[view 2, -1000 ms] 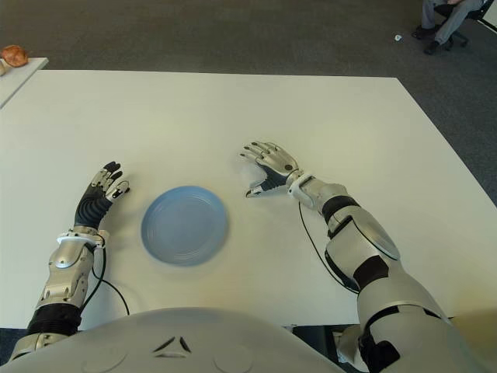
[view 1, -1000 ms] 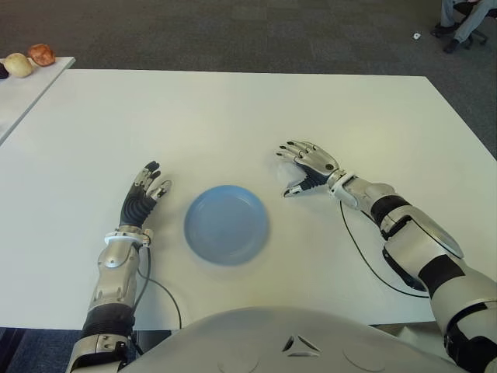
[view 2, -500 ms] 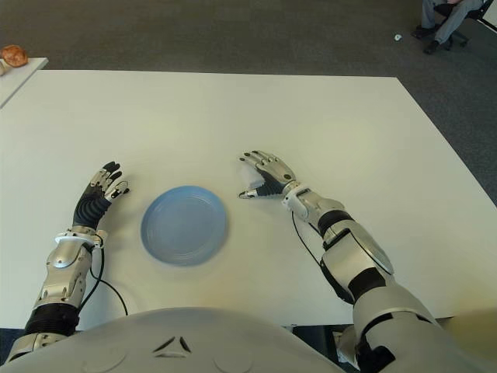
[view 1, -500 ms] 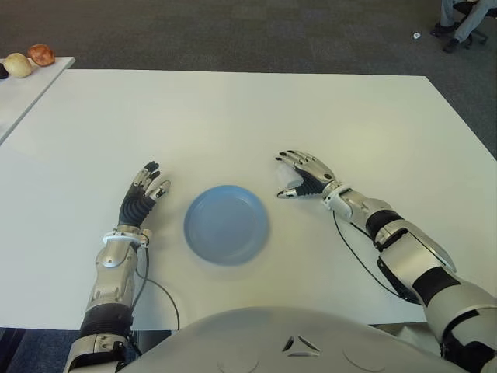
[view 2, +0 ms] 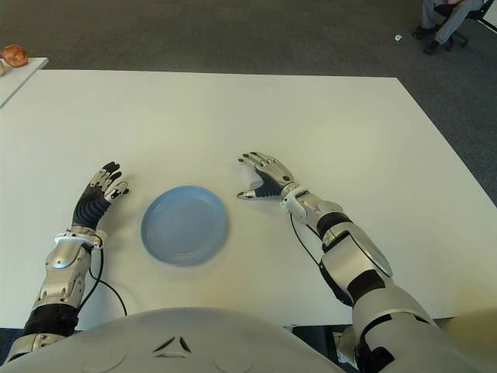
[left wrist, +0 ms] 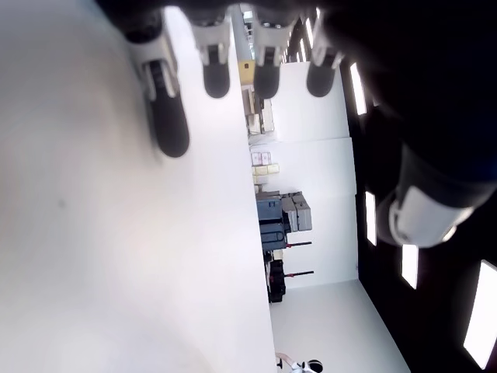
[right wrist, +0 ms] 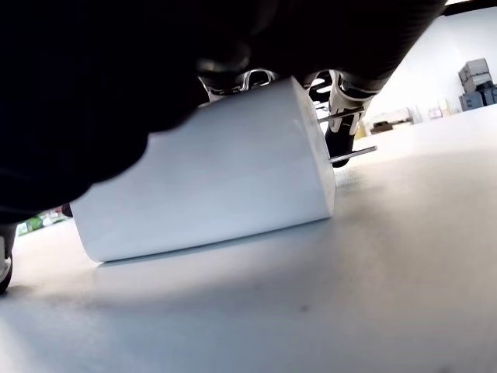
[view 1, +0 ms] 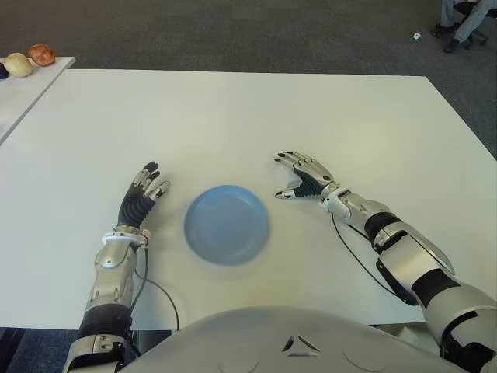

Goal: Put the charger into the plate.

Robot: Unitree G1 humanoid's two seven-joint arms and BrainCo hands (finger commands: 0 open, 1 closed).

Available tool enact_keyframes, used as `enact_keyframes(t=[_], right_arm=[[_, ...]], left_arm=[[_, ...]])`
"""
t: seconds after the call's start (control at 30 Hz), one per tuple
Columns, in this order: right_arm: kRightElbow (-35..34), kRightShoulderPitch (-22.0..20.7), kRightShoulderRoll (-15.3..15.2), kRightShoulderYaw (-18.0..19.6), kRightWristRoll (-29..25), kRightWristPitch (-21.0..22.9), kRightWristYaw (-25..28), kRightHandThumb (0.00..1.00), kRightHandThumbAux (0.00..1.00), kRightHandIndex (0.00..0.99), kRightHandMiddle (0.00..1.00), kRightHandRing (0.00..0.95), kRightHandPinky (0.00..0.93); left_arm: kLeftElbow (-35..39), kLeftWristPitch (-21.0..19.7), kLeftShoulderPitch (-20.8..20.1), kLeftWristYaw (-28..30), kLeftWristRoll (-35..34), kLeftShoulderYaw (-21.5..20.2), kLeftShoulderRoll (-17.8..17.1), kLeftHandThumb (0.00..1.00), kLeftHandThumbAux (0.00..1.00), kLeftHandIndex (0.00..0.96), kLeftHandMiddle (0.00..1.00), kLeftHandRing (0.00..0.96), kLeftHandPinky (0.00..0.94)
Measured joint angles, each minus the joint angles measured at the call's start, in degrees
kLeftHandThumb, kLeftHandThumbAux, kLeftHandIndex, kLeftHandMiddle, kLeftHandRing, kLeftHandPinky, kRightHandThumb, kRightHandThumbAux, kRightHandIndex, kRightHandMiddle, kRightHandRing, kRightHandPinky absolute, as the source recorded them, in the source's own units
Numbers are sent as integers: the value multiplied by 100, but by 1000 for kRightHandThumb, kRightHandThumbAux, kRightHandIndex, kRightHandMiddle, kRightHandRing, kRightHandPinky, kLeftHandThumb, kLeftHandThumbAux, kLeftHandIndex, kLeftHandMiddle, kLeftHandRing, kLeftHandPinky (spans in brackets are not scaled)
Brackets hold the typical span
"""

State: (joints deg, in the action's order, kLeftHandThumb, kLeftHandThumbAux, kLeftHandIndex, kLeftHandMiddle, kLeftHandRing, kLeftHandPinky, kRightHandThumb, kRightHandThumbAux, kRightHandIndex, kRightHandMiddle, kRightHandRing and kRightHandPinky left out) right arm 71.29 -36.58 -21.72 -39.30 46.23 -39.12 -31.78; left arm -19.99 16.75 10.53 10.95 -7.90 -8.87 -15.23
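— Blue plate (view 1: 226,224) sits bare near the robot, so nothing is delivered yet. Where's the charger (right wrist: 210,183)?

— Under the right hand (view 1: 303,176), just right of the plate: a white block, prongs out, on the table. Fingers arch loosely over it; a firm grip isn't evident.

— And the left hand (view 1: 144,193)?

— Left of the plate, fingers straight, holding nothing.

— So grasp, carry and drop all remain. Surroundings?

— White table (view 1: 233,116), grey carpet (view 1: 233,31) beyond, a seated person's legs (view 1: 464,19) far right.
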Motion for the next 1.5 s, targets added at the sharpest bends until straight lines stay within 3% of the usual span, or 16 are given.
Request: enact_keyframes(t=[0.73,1.33,1.4,1.5], right_arm=[[-218,234,-98,122,-117,-173,-6,109,421,0,6,53,140],[-243,335,-97,315,-265,-208,19,157,467,0,177,245,323],[-220,334,-87,321,-262,-181,-28,156,471,30,216,282,361],[-212,334,-75,320,-247,-112,-133,162,484,177,349,398,468]], left_arm=[[199,-60,170,0,-19,-9,3,0,562,6,68,57,68],[197,-82,156,39,-23,-15,-5,0,559,1,64,52,67],[197,-85,154,44,-23,-15,-6,0,559,1,64,52,67],[197,-86,152,50,-23,-15,-10,0,561,1,61,50,64]])
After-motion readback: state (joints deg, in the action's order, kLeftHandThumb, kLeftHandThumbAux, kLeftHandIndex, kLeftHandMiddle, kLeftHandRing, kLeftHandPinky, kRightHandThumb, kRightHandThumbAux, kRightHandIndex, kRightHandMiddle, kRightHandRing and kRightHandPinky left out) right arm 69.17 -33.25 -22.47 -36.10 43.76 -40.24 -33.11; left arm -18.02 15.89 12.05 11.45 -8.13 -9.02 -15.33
